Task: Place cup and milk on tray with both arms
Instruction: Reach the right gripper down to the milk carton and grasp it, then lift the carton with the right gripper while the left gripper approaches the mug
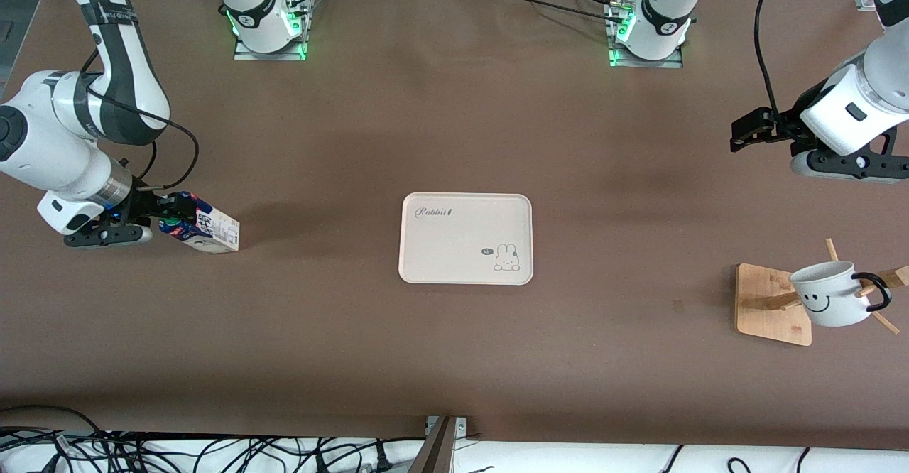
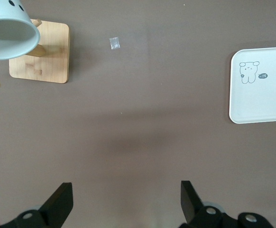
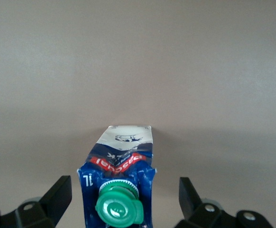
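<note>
R gripper [image 3: 124, 202] open astride milk [image 1: 202, 226], not gripping; L gripper [image 2: 126, 202] open, waiting. Carton prob light, crushable: squeeze flat sides below cap

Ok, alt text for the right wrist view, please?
The milk carton, seen from above with its green cap nearest the camera, stands on the brown table between the open fingers of the right hand, which do not touch it.
</note>
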`<state>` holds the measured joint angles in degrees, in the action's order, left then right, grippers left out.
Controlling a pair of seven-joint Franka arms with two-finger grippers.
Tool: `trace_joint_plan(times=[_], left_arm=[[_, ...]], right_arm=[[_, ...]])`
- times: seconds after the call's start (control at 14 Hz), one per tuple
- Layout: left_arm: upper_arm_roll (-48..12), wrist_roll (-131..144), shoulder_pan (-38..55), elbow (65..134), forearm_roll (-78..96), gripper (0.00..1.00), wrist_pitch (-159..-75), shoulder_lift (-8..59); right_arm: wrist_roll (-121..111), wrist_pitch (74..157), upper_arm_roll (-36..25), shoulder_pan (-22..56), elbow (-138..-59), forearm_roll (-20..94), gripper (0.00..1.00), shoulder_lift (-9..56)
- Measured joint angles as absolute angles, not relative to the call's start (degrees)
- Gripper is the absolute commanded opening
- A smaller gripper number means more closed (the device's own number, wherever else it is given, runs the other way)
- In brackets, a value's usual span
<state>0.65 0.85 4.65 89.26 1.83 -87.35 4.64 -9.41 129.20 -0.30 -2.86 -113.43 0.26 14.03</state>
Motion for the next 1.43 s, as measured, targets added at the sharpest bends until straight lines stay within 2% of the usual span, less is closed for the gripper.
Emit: trace_joint_plan(times=[0.29, 0.64, 0.86, 1.22, 1.43], left_arm=[[0.7, 0.9, 4.5, 89.2, 1.9, 1.0, -88.4, 7.1], [0.6, 0.9, 4.8, 88.9, 1.9, 1.0, -91.4, 9.8], [0.6, 0.9, 4.8, 89.9, 2.0, 1.0, -97.3, 10.1], [0.7, 1.1, 4.5, 100.5, 2.0, 1.0, -113.7, 7.5], [0.8, 1.2, 4.3, 107.5, 2.0, 1.0, -124.1, 5.5]], right_arm=[[-9.4, 129.2, -0.3, -2.9, -114.2, 0.3, 1.0, 14.9], [-9.4, 129.9, -0.3, -2.9, -114.2, 0.3, 0.58, 17.0], [-9.4, 129.9, -0.3, -2.9, -114.0, 0.3, 0.38, 17.1], [-9.5, 129.5, 0.1, -2.8, -112.9, 0.3, 0.37, 17.1], [-9.4, 122.5, 1.1, -2.4, -107.2, 0.4, 0.37, 17.1]])
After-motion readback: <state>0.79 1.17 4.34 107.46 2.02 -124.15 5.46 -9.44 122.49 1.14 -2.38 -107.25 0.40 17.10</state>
